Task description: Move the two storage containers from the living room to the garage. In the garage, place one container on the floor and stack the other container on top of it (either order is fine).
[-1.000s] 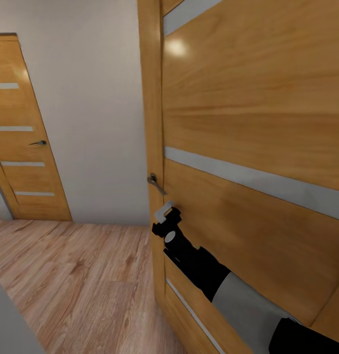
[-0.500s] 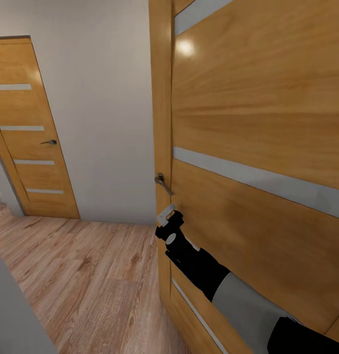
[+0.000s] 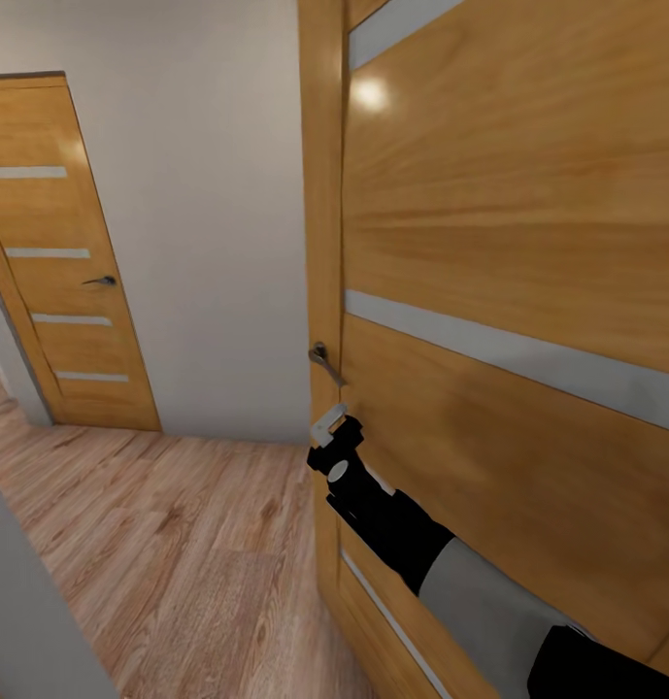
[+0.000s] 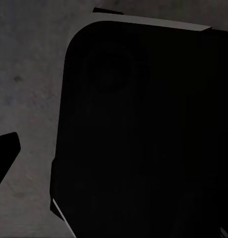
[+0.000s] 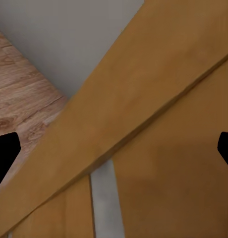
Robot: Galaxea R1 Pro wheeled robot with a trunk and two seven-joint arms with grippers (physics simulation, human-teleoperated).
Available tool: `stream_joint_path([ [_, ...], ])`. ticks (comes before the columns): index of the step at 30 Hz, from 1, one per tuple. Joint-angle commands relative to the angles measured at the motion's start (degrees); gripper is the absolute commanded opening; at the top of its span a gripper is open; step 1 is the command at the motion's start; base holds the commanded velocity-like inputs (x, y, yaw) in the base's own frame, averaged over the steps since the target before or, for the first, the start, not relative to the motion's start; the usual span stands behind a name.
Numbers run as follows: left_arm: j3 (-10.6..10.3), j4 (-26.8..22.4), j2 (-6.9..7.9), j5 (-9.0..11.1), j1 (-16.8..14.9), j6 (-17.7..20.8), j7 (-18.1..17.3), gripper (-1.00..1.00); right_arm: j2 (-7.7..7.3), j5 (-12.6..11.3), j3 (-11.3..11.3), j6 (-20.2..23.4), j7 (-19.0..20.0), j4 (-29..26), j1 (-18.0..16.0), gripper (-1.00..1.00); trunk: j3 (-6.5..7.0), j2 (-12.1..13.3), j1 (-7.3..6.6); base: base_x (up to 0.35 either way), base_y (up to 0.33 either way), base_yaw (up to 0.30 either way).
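The two storage containers are out of view. I face a large wooden door (image 3: 509,252) with grey stripes in a wood-floored hallway. My right gripper (image 3: 326,425) is held near the door's edge, just below its metal lever handle (image 3: 320,359). In the right wrist view the right gripper (image 5: 114,151) is open, its dark fingertips (image 5: 5,154) far apart with nothing between them, looking at the door and its frame. In the left wrist view the left gripper (image 4: 114,148) hangs over a dark rounded shape (image 4: 143,129) and a dim grey surface, one fingertip (image 4: 5,151) standing far out to the side.
A second wooden door (image 3: 62,262) with a dark handle (image 3: 103,281) stands shut at the far left. A pale wall (image 3: 208,223) lies between the doors. Light wood planks (image 3: 179,553) stretch to the left. A grey wall corner (image 3: 23,621) juts in at the lower left.
The whole picture has shifted a little, both doors now lying further right, so the camera has turned. The right arm keeps its place by the handle.
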Motion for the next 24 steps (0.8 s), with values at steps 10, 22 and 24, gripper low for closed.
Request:
stream_joint_path([
  [10, 0.2, 0.0, -0.02, 0.4, 0.0, -0.1, 0.1, 1.0, 0.0, 0.6, -0.1, 0.2, -0.9, -0.1, -0.1, 1.0, -0.06, 0.0, 0.0, 0.0, 0.0, 0.047],
  [22, 0.2, 0.0, -0.02, 0.4, 0.0, -0.1, 0.1, 1.0, 0.0, 0.4, 0.1, 0.1, -0.9, -0.2, -0.1, 1.0, -0.06, 0.0, 0.0, 0.0, 0.0, 0.001],
  [24, 0.1, 0.0, -0.02, 0.4, 0.0, -0.1, 0.1, 1.0, 0.0, 0.4, 0.2, 0.2, -0.9, -0.2, -0.1, 1.0, -0.06, 0.0, 0.0, 0.0, 0.0, 0.0],
])
